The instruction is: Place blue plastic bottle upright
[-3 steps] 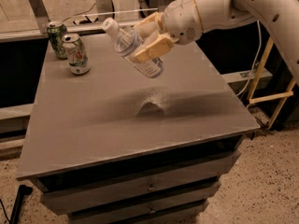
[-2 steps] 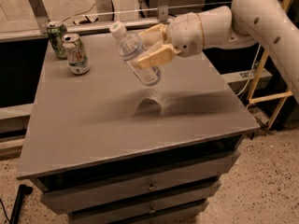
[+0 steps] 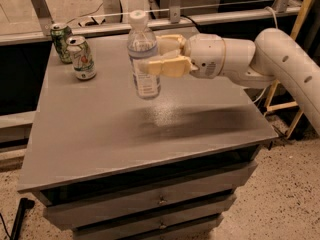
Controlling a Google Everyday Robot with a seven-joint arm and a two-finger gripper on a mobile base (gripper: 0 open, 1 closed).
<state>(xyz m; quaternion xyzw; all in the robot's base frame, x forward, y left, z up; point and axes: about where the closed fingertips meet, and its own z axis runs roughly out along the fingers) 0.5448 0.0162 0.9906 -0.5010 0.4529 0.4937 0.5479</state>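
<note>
The blue plastic bottle [image 3: 143, 54] is a small clear bottle with a white cap on top and a pale label. It hangs nearly upright in the air above the middle of the grey table [image 3: 100, 129], its base a little above the surface. My gripper [image 3: 150, 56] reaches in from the right and is shut on the bottle's middle, one cream finger [image 3: 165, 66] in front of it and one behind.
Two green-and-white drink cans [image 3: 81, 57] stand at the table's back left corner. A railing runs behind the table. The cabinet has drawers below. A yellow frame stands at the far right.
The bottle has swung from tilted, cap pointing left, to nearly upright, and my wrist has turned with it. The arm now reaches in more level from the right.
</note>
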